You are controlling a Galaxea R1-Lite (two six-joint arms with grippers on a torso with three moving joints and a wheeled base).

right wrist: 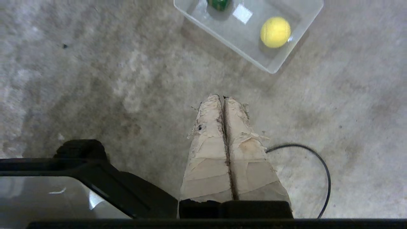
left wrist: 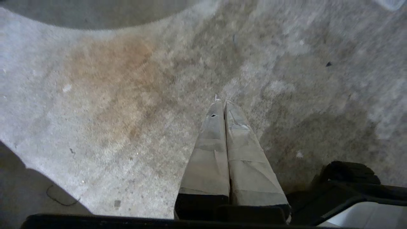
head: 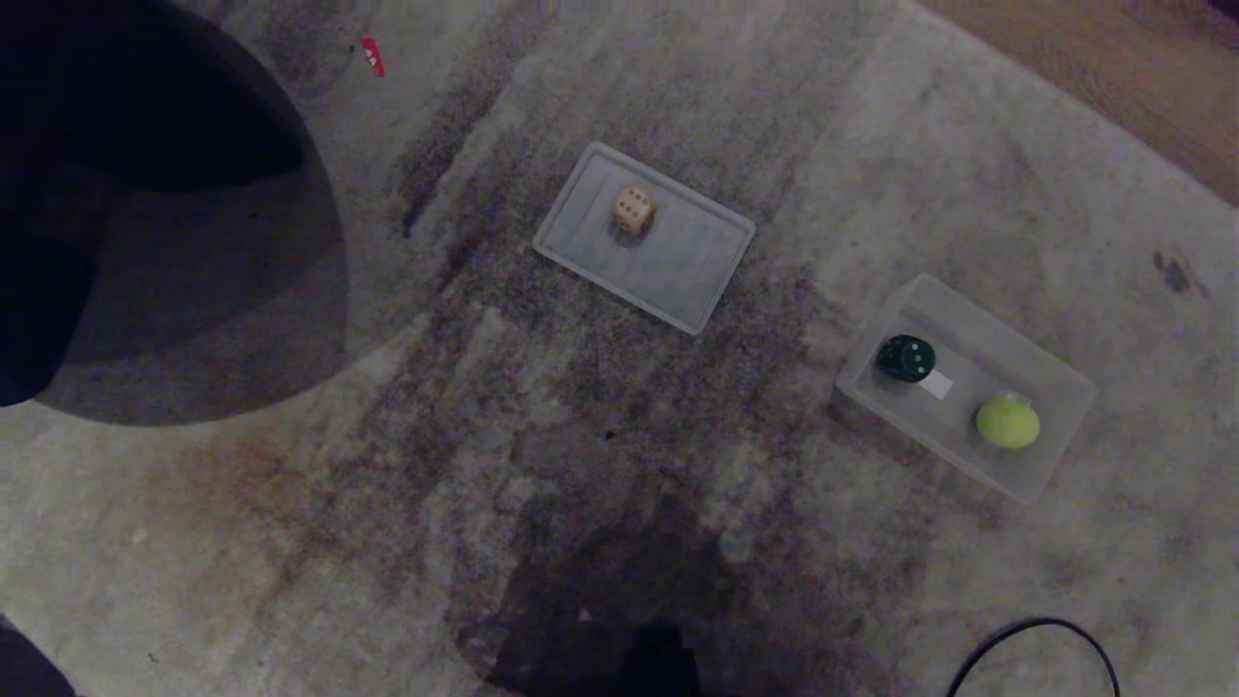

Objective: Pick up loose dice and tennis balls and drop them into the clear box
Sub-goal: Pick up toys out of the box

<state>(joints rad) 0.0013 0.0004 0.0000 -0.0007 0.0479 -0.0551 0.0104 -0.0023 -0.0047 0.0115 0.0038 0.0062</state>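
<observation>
The tan die point(head: 634, 208) is seen on the ribbed panel point(head: 678, 276), left of the clear box point(head: 1050, 387). Both the left gripper point(left wrist: 221, 101) and the right gripper point(right wrist: 221, 96) are pressed together, empty; nearness cannot be told.

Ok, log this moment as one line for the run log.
clear box: green die, tennis ball inside | tan die: on ribbed panel | left gripper, right gripper: shut, empty, above carpet

We count two dice: a tan die point(head: 634, 208) on the flat ribbed panel point(head: 678, 276) and a dark green die point(head: 906, 357) inside the clear box point(head: 1050, 426). One tennis ball point(head: 1008, 423) shares that box, and one black cable point(head: 1031, 634) curls nearby.
</observation>
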